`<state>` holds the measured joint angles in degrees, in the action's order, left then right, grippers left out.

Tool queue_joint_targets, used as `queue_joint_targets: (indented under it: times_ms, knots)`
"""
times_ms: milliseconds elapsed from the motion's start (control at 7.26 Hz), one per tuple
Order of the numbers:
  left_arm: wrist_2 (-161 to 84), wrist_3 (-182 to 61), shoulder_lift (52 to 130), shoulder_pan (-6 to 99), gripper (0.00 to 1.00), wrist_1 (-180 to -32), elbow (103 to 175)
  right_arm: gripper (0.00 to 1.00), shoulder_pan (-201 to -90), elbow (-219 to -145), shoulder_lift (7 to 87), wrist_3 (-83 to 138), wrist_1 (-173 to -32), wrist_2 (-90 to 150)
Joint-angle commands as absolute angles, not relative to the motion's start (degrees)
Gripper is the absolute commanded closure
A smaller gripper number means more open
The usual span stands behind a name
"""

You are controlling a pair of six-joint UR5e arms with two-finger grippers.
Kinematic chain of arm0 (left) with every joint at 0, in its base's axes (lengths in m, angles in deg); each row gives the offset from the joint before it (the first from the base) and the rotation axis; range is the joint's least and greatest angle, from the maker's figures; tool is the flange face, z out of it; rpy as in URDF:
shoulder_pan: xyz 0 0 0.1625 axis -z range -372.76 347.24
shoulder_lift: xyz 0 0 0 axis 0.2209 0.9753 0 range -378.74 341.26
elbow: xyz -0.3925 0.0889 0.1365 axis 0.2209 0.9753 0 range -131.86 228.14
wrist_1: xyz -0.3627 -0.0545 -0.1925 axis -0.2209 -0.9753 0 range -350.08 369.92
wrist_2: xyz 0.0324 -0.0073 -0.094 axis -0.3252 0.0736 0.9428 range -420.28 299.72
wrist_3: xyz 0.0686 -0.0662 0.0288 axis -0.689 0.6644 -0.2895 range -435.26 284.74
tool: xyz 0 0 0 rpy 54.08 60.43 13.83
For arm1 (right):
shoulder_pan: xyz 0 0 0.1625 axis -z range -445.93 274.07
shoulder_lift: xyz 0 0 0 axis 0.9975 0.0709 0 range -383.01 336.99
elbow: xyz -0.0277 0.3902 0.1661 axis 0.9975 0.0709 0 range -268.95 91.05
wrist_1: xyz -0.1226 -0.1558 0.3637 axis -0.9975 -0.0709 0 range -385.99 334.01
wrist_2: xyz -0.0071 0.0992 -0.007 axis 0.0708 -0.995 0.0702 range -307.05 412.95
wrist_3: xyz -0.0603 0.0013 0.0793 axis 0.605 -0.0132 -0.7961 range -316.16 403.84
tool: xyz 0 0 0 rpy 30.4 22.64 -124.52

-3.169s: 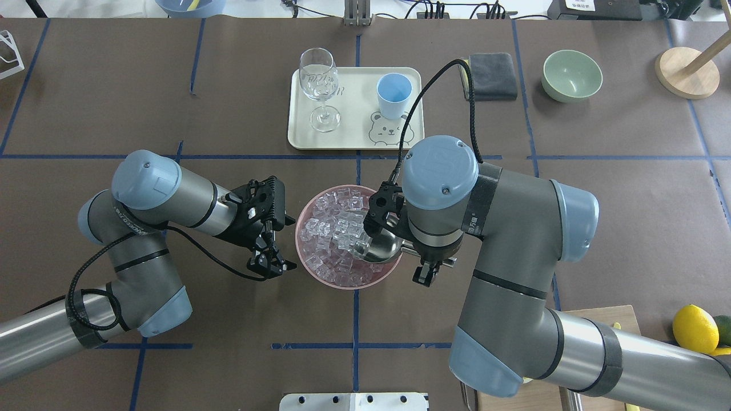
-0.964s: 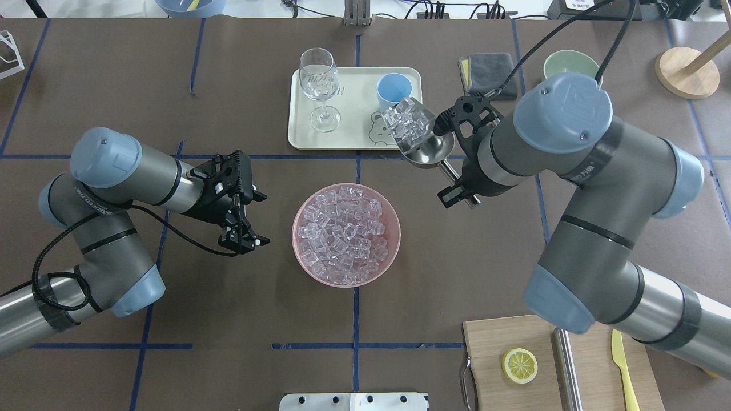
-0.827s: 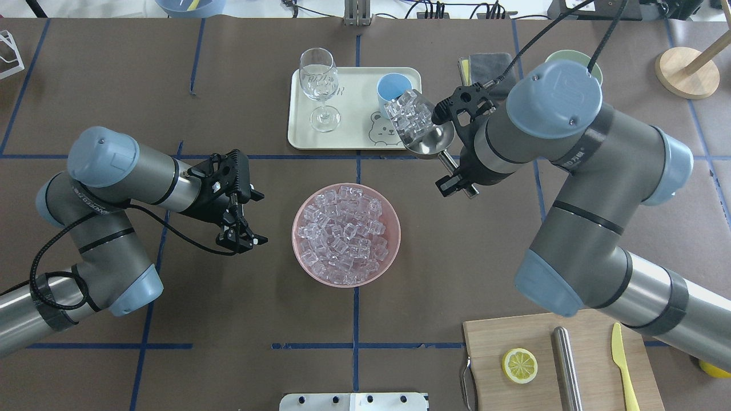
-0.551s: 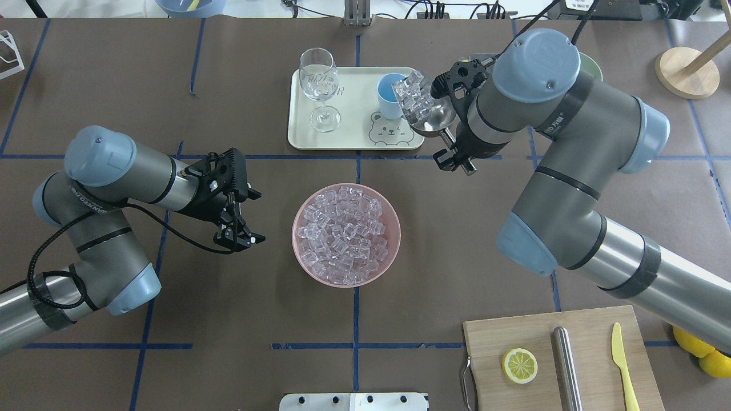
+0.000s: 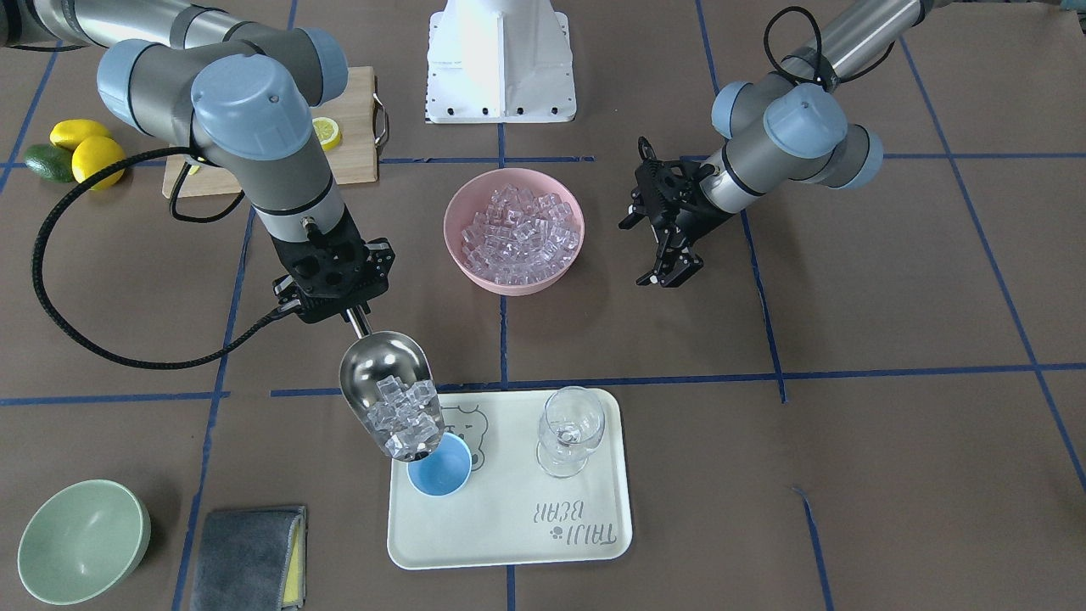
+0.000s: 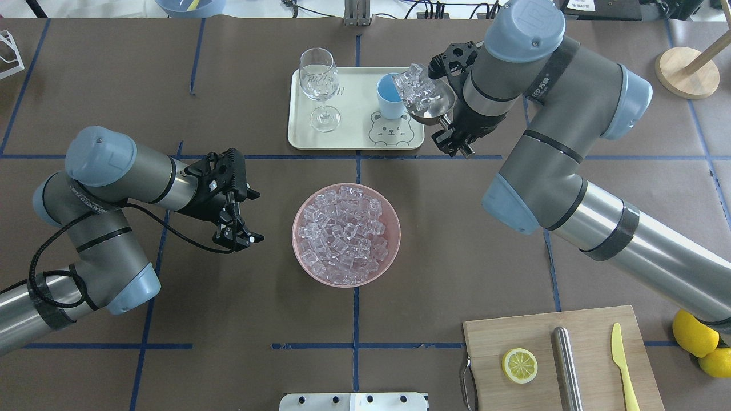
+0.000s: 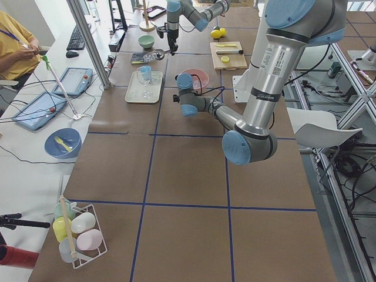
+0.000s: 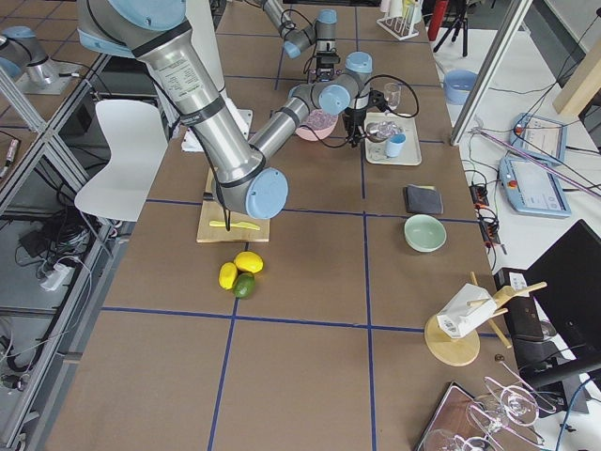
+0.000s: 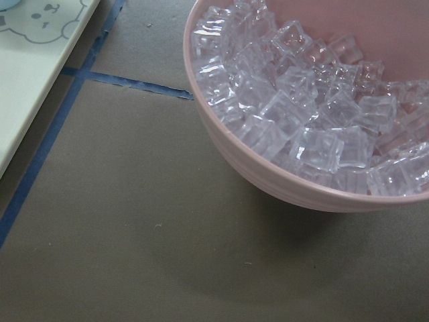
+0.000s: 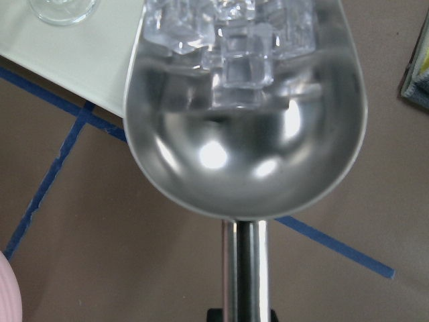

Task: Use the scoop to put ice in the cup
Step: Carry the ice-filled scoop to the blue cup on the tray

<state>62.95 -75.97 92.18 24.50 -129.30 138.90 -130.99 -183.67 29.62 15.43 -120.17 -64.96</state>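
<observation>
The right gripper (image 5: 338, 299) pinches the thin handle of the scoop (image 5: 386, 382), whose trough carries a heap of ice (image 5: 405, 420) crowded at its lip. Seen from overhead, that lip hangs at the 3 o'clock rim of the cup (image 5: 441, 471). The trough looks wider than the cup's mouth, so the pour likely wants the lip centred over the opening first. Then the handle should rise slowly, so the cubes slide a few at a time rather than tumble onto the tray (image 5: 475, 526)

The cup shows no ice in the part visible. It stands toward 3 o'clock on the tray, with a seemingly empty stemmed glass (image 5: 570, 428) toward 9 o'clock. At the tray's 6 o'clock the pink bowl (image 5: 509, 280) is piled with cubes. The left gripper (image 5: 668, 273) hangs at the bowl's 9 o'clock, jaws spread, holding nothing. The green bowl (image 5: 81, 539) looks empty
</observation>
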Motion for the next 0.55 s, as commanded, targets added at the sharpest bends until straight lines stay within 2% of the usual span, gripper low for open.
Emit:
queue_joint_targets:
  times_ms: [0, 413]
  knots:
    - [62.94, -75.97, 92.18, 24.42, 0.00, -129.30, 138.84, 1.00, -131.90, -180.64, 23.26, 23.23, -130.59, -66.41]
    - [62.86, -75.97, 92.18, 24.07, 0.00, -129.30, 138.93, 1.00, -132.86, -180.18, 21.39, 30.46, -139.16, -66.32]
